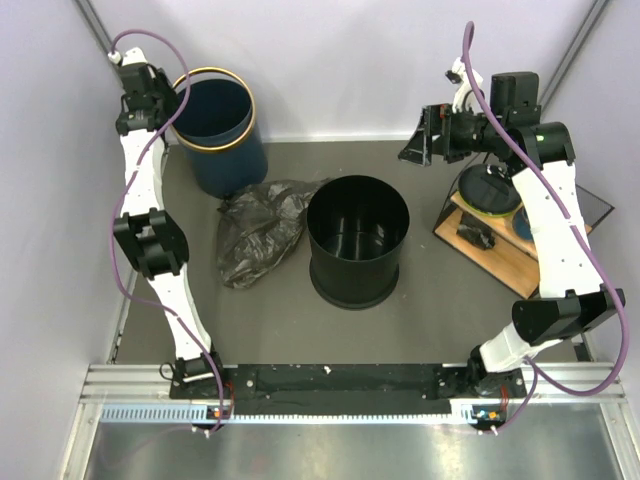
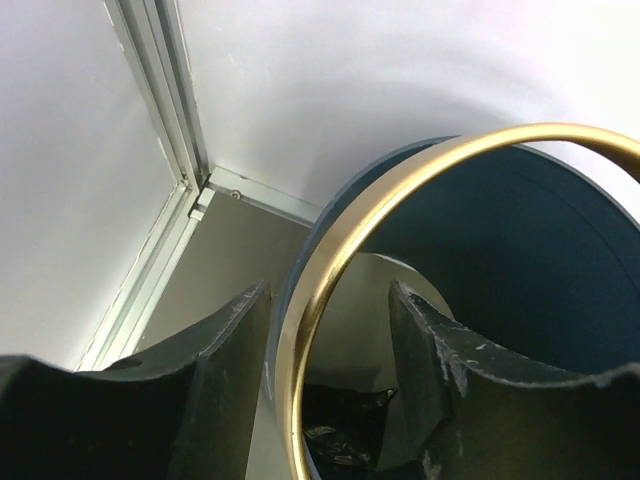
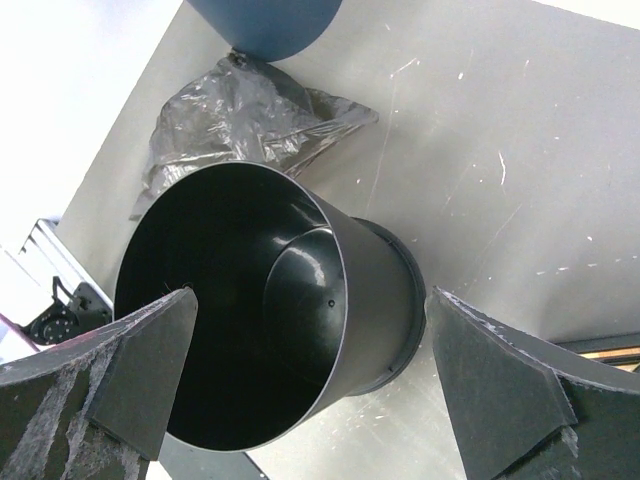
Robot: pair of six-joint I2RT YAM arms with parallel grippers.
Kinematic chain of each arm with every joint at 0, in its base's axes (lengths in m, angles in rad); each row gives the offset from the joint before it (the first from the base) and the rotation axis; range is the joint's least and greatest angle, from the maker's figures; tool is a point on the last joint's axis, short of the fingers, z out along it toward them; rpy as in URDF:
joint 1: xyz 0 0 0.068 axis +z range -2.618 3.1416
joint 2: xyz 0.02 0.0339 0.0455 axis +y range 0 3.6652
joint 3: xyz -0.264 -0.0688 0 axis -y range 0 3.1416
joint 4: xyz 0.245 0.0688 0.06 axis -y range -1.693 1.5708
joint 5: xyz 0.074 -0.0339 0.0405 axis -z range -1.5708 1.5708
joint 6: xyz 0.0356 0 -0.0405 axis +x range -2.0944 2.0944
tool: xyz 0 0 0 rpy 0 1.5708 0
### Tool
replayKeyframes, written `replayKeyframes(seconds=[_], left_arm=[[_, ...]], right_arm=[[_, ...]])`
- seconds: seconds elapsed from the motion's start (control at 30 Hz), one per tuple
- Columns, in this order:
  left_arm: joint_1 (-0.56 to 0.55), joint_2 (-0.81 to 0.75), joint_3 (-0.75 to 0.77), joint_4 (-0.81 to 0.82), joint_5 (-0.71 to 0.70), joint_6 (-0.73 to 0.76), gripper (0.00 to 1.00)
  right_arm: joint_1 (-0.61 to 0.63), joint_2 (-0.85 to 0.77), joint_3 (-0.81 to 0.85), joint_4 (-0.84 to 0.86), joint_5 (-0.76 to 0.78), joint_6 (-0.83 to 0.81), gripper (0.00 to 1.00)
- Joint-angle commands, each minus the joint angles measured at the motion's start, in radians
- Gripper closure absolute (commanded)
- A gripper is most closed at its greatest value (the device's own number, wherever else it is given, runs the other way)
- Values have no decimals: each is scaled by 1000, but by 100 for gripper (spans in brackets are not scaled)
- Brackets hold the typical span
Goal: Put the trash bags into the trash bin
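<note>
The trash bin (image 1: 220,130) is navy blue with a gold rim and stands upright at the back left. It also shows in the left wrist view (image 2: 520,290) and at the top of the right wrist view (image 3: 270,20). The trash bag (image 1: 262,230) lies crumpled on the table between the bin and a black bucket, and shows in the right wrist view (image 3: 240,120). My left gripper (image 1: 172,108) (image 2: 328,288) is open, its fingers straddling the bin's gold rim without clamping it. My right gripper (image 1: 412,140) (image 3: 310,295) is wide open and empty, raised at the back right.
A black cylindrical bucket (image 1: 358,240) (image 3: 250,320) stands open in the middle of the table. A wooden board (image 1: 490,245) at the right carries a small blue bowl (image 1: 522,222) and a round dark object (image 1: 490,190). White walls enclose the table.
</note>
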Motion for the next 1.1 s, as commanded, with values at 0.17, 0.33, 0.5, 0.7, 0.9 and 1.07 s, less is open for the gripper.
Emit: replayKeyframes(seconds=[0.17, 0.33, 0.5, 0.7, 0.9, 1.07], left_arm=[[12, -277, -95, 136, 338, 410, 22], [-13, -485, -334, 18, 630, 680, 14], [-32, -543, -437, -94, 689, 946, 5], [-101, -649, -797, 99, 545, 1208, 13], [-158, -669, -1009, 453, 459, 1277, 2], [-185, -621, -1057, 599, 427, 1388, 2]], right_arm=[[10, -41, 2, 5, -34, -41, 1], [8, -41, -19, 6, -56, -51, 1], [8, -24, -15, 8, -97, -55, 1], [10, -27, -31, 8, -103, -59, 1], [8, -61, -97, 6, -109, -65, 1], [8, -73, -114, 6, -103, -65, 1]])
